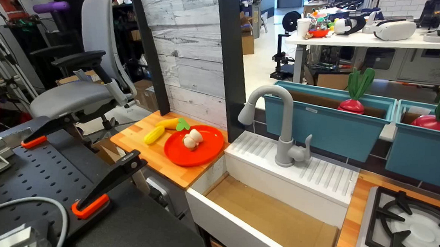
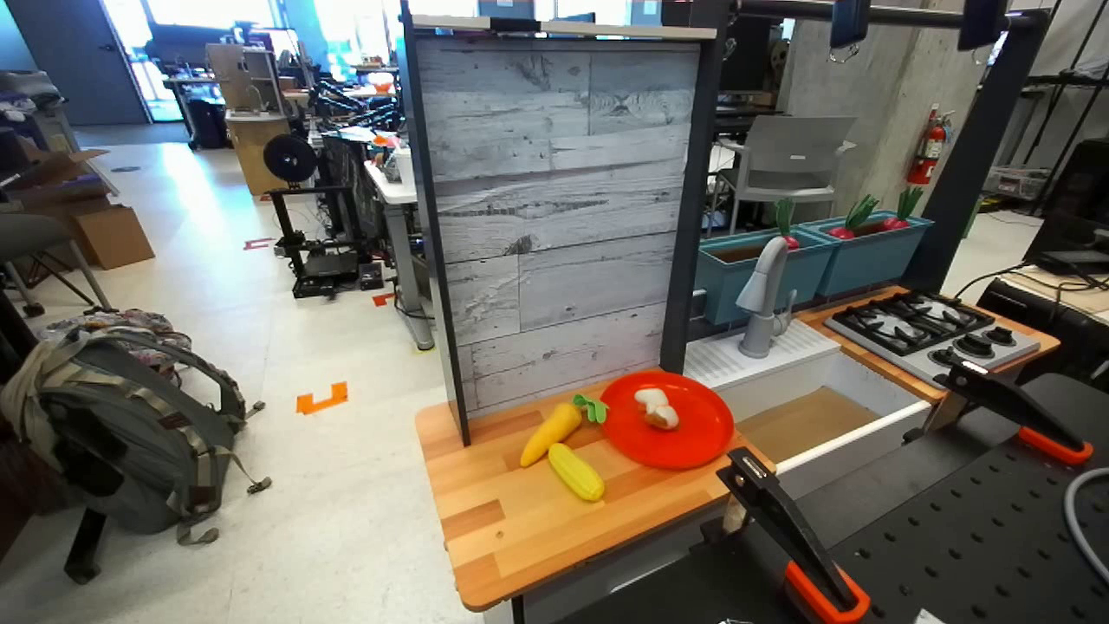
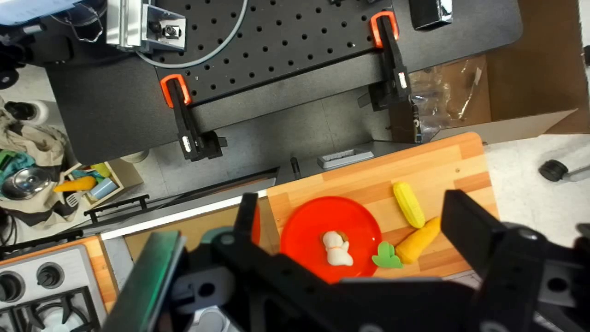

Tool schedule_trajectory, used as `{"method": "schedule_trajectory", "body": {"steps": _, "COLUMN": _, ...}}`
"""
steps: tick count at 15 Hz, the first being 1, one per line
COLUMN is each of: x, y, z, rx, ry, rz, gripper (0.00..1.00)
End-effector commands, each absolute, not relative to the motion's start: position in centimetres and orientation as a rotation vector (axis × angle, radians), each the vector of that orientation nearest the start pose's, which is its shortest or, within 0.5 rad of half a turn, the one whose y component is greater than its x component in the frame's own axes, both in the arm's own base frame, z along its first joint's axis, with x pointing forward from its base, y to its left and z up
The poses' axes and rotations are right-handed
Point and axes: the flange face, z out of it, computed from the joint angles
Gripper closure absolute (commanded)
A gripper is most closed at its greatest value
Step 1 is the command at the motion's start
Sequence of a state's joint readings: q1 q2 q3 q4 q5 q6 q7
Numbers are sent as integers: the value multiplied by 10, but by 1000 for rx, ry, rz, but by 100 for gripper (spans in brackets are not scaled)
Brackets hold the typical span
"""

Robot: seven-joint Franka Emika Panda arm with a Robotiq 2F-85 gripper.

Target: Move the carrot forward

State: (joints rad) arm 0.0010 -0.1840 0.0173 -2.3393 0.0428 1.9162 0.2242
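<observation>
The carrot (image 3: pixel 418 240), yellow-orange with a green leafy end, lies on the wooden counter. It shows in both exterior views (image 1: pixel 168 123) (image 2: pixel 552 432). Its green end is at the rim of the round red-orange plate (image 2: pixel 667 451). In the wrist view its narrow tip is partly hidden behind the right-hand finger. My gripper (image 3: pixel 351 207) is open, with nothing between its fingers, and looks down on the counter from above. The arm and gripper do not show in the first exterior view; only the gripper's fingers show at the top edge of the second.
A yellow corn (image 2: pixel 576 472) lies close beside the carrot. A cream-beige lump (image 2: pixel 657 409) lies on the plate. A grey-white wooden panel (image 2: pixel 563 217) stands behind the counter. The sink (image 1: pixel 275 218) with a grey faucet (image 1: pixel 286 121) adjoins it; clamps (image 2: pixel 797 537) sit on the black table.
</observation>
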Motion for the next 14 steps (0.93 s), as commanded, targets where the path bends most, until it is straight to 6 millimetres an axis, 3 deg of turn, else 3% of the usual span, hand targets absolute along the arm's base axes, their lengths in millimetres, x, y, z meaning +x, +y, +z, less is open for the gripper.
{"method": "schedule_trajectory", "body": {"steps": 1, "x": 449, "y": 11, "z": 391, "rx": -3093, "ry": 351, "rz": 379, "gripper": 0}}
{"method": "schedule_trajectory", "body": {"steps": 6, "x": 462, "y": 21, "z": 366, "rx": -3063, "ry": 315, "rz": 386, "gripper": 0}}
{"method": "schedule_trajectory", "body": {"steps": 14, "x": 493, "y": 58, "z": 282, "rx": -2935, "ry": 160, "rz": 283, "gripper": 0}}
